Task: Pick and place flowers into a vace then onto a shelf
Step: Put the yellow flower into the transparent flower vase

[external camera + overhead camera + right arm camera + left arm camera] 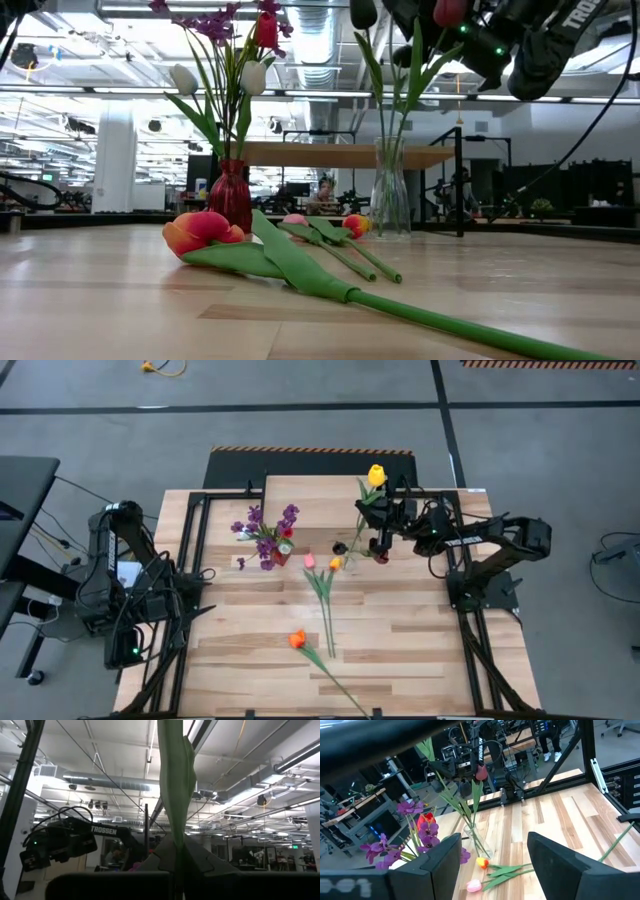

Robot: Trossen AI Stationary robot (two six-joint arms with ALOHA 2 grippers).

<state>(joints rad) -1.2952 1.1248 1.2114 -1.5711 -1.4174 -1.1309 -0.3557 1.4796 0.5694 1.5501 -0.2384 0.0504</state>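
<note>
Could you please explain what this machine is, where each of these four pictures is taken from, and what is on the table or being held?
It is a table robot with two dark arms, each ending in a two-finger gripper. One picture looks straight down, one looks level across the tabletop, and two come from cameras on the wrists.

The left gripper waits open at the table's left side. The right gripper is shut on a green-stemmed flower over the clear glass vase, which already holds stems.

The light wooden plank table also carries a red vase of purple sprigs and tulips. Lying flat are an orange tulip and a pink and an orange-yellow tulip.
</note>
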